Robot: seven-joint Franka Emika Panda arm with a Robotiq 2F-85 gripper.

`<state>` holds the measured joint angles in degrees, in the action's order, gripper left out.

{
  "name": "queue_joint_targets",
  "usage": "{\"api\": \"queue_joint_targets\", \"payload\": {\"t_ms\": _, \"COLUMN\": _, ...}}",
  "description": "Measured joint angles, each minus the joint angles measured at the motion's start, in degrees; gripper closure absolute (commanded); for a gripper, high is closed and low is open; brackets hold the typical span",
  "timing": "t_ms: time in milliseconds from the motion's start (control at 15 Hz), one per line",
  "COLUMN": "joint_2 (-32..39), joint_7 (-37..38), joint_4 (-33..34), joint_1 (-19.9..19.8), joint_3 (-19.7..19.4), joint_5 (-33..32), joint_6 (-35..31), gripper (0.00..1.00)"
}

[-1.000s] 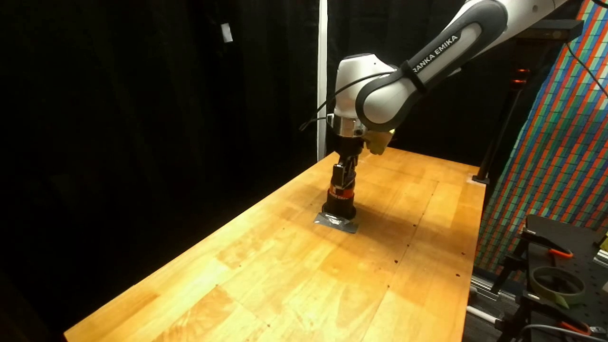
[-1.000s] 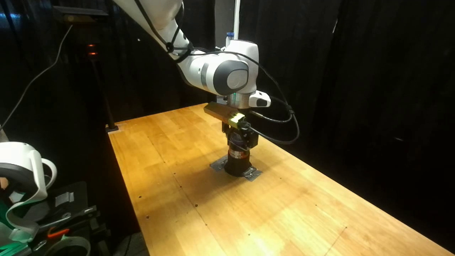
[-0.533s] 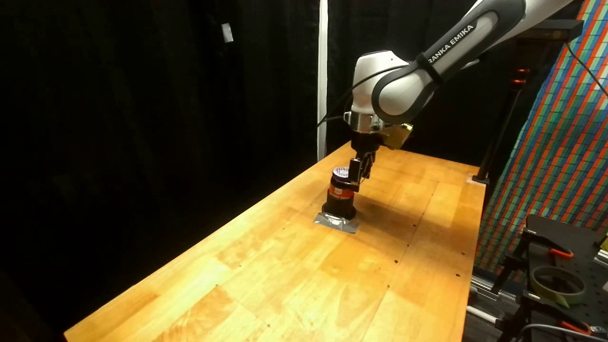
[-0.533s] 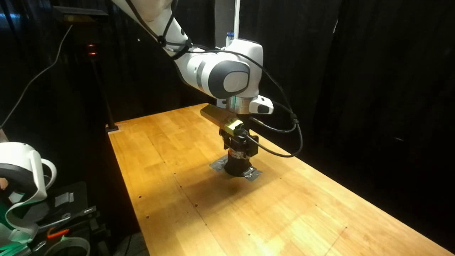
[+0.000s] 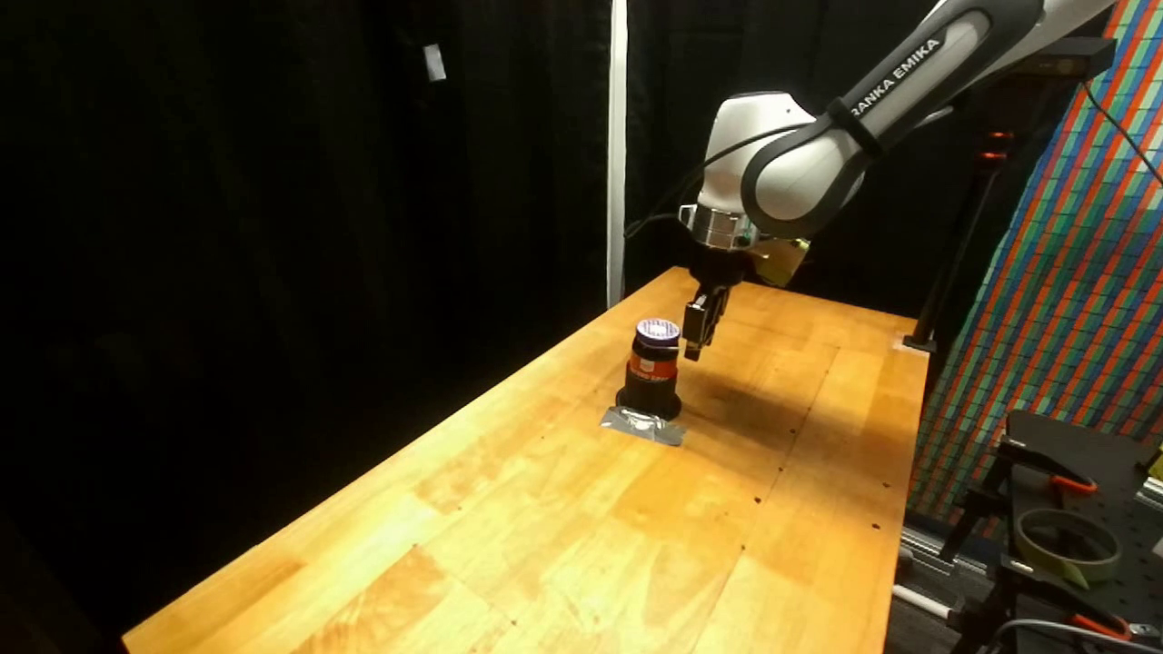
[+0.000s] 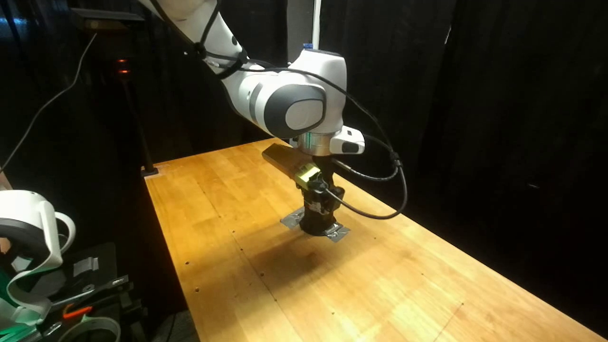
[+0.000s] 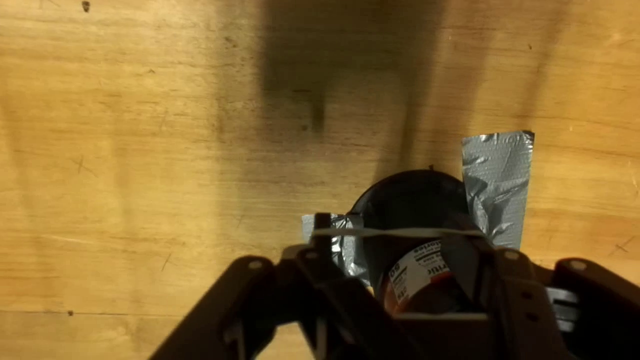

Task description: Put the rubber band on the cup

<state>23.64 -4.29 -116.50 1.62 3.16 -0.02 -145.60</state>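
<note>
The cup (image 5: 653, 368) is a small dark upright cylinder with an orange-red stripe and a pale patterned top. It stands on the wooden table. In an exterior view its upper part is hidden behind my gripper and only its dark base (image 6: 317, 223) shows well. My gripper (image 5: 694, 350) is beside the cup near its top, with a small gap in the other exterior view. In the wrist view my gripper (image 7: 400, 235) is open. A pale rubber band (image 7: 395, 232) is stretched across its two fingers in two strands. The cup's label (image 7: 417, 270) shows below, between the strands.
Grey tape strips (image 7: 500, 185) hold the cup's base to the wooden table (image 5: 581, 545). The tape also shows in both exterior views (image 5: 643, 425) (image 6: 338, 232). A dark side bench (image 5: 1081, 454) with clamps and a tape roll stands beside the table.
My gripper has moved from over the cup to beside it, rightward in an exterior view, uncovering the cup's pale top. It now sits lower in another exterior view. The cup has not moved.
</note>
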Motion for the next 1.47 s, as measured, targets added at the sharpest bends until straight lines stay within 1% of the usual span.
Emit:
{"api": "queue_joint_targets", "payload": {"t_ms": 200, "joint_2": -1.4, "joint_7": -1.8, "joint_4": -4.4, "joint_1": -0.2, "joint_3": 0.2, "joint_5": 0.1, "joint_6": -8.7, "gripper": 0.92}}
{"api": "queue_joint_targets", "payload": {"t_ms": 467, "joint_2": -2.0, "joint_7": -3.9, "joint_4": -10.3, "joint_1": -0.2, "joint_3": 0.6, "joint_5": -1.4, "joint_6": -24.8, "gripper": 1.00}}
{"api": "queue_joint_targets", "payload": {"t_ms": 533, "joint_2": -2.0, "joint_7": -4.7, "joint_4": -11.6, "joint_1": -0.3, "joint_3": 1.0, "joint_5": -1.6, "joint_6": -28.2, "gripper": 0.95}}
{"api": "queue_joint_targets", "payload": {"t_ms": 667, "joint_2": -2.1, "joint_7": -7.3, "joint_4": -14.2, "joint_1": -2.3, "joint_3": 3.7, "joint_5": -1.6, "joint_6": -34.0, "gripper": 0.93}}
{"api": "queue_joint_targets", "payload": {"t_ms": 733, "joint_2": -2.1, "joint_7": -9.0, "joint_4": -15.5, "joint_1": -4.4, "joint_3": 6.0, "joint_5": -1.6, "joint_6": -36.4, "gripper": 0.94}}
{"api": "queue_joint_targets", "payload": {"t_ms": 800, "joint_2": -2.1, "joint_7": -10.6, "joint_4": -16.6, "joint_1": -6.9, "joint_3": 8.7, "joint_5": -1.6, "joint_6": -38.5, "gripper": 0.92}}
{"api": "queue_joint_targets", "payload": {"t_ms": 933, "joint_2": -2.1, "joint_7": -12.9, "joint_4": -18.7, "joint_1": -12.3, "joint_3": 14.4, "joint_5": -2.3, "joint_6": -42.3, "gripper": 0.94}}
{"api": "queue_joint_targets", "payload": {"t_ms": 1067, "joint_2": -1.9, "joint_7": -13.8, "joint_4": -20.0, "joint_1": -16.3, "joint_3": 18.4, "joint_5": -4.1, "joint_6": -45.5, "gripper": 0.95}}
{"api": "queue_joint_targets", "payload": {"t_ms": 1267, "joint_2": -1.5, "joint_7": -13.9, "joint_4": -21.1, "joint_1": -20.7, "joint_3": 22.1, "joint_5": -7.0, "joint_6": -48.4, "gripper": 0.93}}
{"api": "queue_joint_targets", "payload": {"t_ms": 1333, "joint_2": -1.2, "joint_7": -13.9, "joint_4": -21.6, "joint_1": -22.0, "joint_3": 23.0, "joint_5": -8.0, "joint_6": -49.7, "gripper": 0.94}}
{"api": "queue_joint_targets", "payload": {"t_ms": 1400, "joint_2": -0.9, "joint_7": -13.9, "joint_4": -22.1, "joint_1": -23.3, "joint_3": 23.9, "joint_5": -9.1, "joint_6": -51.5, "gripper": 0.93}}
{"api": "queue_joint_targets", "payload": {"t_ms": 1467, "joint_2": -0.6, "joint_7": -13.9, "joint_4": -22.6, "joint_1": -24.3, "joint_3": 24.4, "joint_5": -10.2, "joint_6": -53.5, "gripper": 0.94}}
